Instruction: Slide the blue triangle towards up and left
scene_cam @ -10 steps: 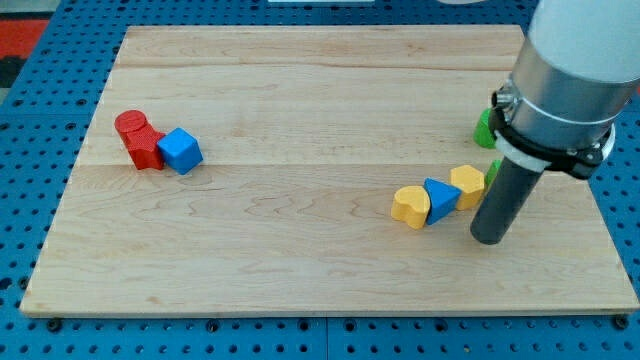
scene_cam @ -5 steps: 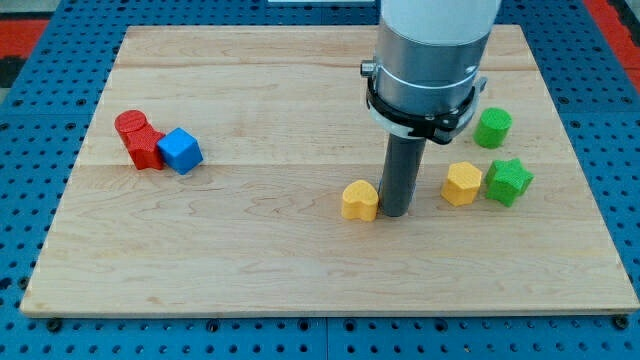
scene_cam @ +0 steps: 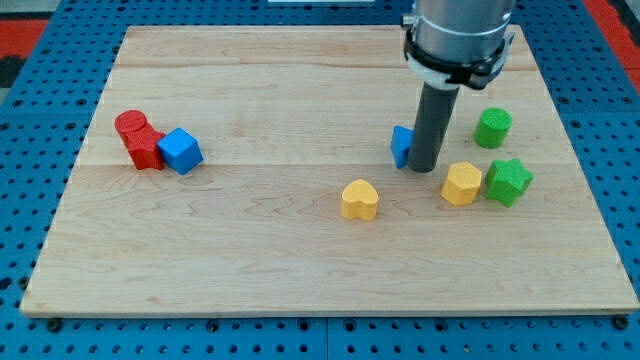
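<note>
The blue triangle lies on the wooden board, right of the middle, partly hidden behind my rod. My tip rests on the board right against the triangle's right side. A yellow heart block lies below and to the left of the triangle, apart from it.
A yellow hexagon-like block and a green star sit side by side to the right of my tip. A green cylinder lies above them. At the view's left, a red cylinder, a red block and a blue cube cluster together.
My tip swept left from the board's right side, then moved up and right. The blue triangle left the yellow blocks and moved up. The yellow heart shifted left.
</note>
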